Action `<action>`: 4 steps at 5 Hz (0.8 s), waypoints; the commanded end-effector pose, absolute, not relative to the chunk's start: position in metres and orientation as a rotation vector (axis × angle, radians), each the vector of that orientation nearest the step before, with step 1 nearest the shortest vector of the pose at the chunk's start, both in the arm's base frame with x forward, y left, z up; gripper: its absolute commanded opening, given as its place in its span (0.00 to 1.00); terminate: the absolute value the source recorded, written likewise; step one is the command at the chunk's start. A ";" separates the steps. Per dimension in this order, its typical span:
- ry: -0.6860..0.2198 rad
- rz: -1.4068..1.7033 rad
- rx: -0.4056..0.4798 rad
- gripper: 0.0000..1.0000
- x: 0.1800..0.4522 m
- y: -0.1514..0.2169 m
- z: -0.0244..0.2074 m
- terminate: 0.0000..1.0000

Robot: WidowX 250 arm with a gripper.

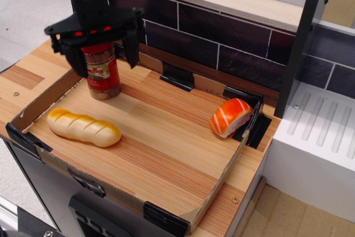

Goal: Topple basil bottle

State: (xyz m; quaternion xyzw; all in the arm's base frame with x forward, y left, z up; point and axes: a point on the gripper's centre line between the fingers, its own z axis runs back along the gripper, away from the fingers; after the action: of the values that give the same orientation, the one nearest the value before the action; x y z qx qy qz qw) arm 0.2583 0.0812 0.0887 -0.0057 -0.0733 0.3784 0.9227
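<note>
The claw [104,56] is held open astride the capped top of the upright basil bottle [102,74] at the tray's back-left corner, so a sideways push applied high should tip it.

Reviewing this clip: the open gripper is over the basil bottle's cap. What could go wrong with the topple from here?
1. The gripper straddles the basil bottle with both fingers apart from it; a push high on the cap might slip off.
2. The bottle stands near the tray's cardboard wall; tipped that way, it could lean instead of falling.
3. Falling forward, it could hit the bread roll.
</note>
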 end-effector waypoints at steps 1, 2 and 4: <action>-0.230 0.901 0.033 1.00 0.281 0.105 0.113 0.00; -0.250 0.979 0.062 1.00 0.289 0.117 0.114 0.00; -0.241 1.058 0.085 1.00 0.288 0.130 0.111 0.00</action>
State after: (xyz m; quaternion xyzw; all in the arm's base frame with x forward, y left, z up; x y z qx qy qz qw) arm 0.2823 0.1247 0.0962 0.0437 -0.0906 0.5031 0.8584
